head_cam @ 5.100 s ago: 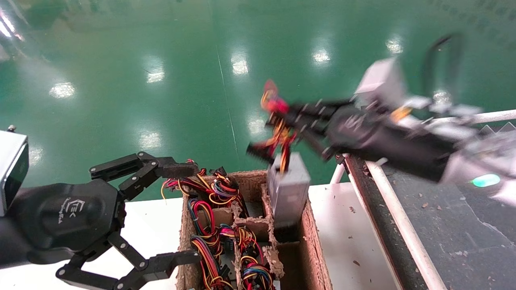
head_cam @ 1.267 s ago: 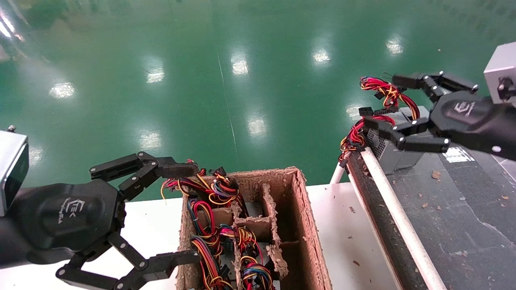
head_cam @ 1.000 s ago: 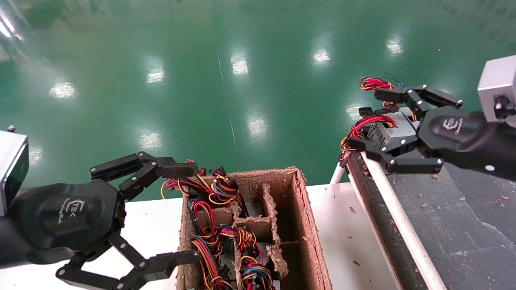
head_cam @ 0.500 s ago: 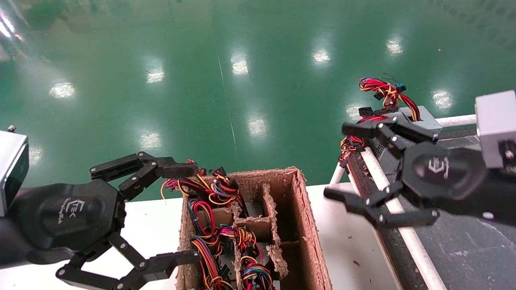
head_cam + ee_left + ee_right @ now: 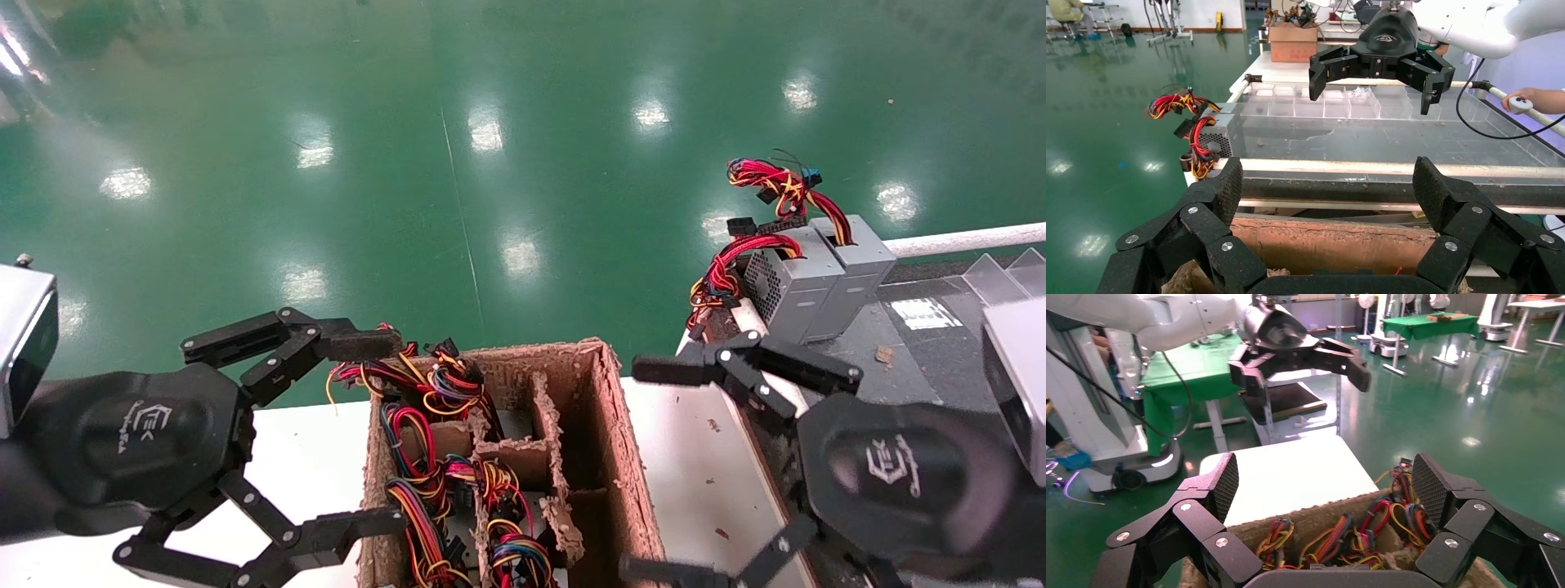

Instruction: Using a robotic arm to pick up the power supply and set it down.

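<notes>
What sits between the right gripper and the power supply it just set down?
Head view: only bare dark belt and the white rail separate the open right gripper from the power supply, which stands beside a grille-fronted unit.

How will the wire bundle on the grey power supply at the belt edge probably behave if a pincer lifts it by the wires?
The wires look thin and looped, so probably floppy. The power supply is a metal box, so likely heavy and would swing beneath them.

You're on factory floor or robot test hall: glossy green epoxy floor (image 5: 458, 147), conveyor belt (image 5: 1389, 138) with clear dividers, other robot bases, green-draped tables (image 5: 1438, 321), cardboard box (image 5: 1294, 46).
</notes>
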Robot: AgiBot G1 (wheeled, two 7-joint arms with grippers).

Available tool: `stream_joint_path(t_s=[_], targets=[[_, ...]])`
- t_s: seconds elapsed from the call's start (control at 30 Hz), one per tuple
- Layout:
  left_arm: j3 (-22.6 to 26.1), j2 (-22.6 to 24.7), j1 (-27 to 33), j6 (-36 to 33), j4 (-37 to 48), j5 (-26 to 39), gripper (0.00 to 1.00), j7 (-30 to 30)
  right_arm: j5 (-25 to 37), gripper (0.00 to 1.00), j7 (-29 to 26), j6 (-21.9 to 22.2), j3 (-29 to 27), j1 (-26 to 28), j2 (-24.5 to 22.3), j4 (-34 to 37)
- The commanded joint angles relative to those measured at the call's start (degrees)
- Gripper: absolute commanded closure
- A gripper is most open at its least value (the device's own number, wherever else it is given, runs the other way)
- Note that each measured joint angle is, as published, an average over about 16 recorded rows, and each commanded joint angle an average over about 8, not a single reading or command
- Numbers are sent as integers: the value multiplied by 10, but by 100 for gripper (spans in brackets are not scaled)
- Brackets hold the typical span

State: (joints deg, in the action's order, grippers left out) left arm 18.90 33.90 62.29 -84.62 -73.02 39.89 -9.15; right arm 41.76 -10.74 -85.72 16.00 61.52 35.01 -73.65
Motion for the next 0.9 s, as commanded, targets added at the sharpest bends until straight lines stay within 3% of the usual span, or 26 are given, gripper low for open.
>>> stream_joint_path(t_s=[0.03,0.9], targets=[[0,0,0,0,0,0,0,0,-7,0,-2,-5,0,-5,-1,-7],[0,0,0,0,0,0,0,0,-1,0,-1,-1,0,-1,0,0]])
